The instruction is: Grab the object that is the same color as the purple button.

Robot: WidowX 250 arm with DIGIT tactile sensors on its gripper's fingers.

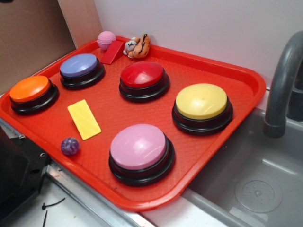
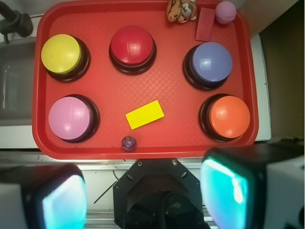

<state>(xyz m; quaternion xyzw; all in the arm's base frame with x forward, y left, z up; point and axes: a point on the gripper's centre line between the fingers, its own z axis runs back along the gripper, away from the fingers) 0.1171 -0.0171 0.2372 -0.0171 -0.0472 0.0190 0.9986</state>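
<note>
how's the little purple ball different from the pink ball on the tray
The purple ball is clearly smaller and dark with a mottled surface; the pink ball is larger, pale and dimpled. The purple ball lies alone near the tray's front edge beside the yellow card; the pink ball sits in the far corner next to the red wedge. Both are round and rest on the red tray.

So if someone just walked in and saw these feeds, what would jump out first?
The bright red tray holding five big domed buttons: orange, periwinkle, red, yellow and pale pink. Next, the flat yellow block mid-tray, with the small purple ball near the tray's front edge.
</note>
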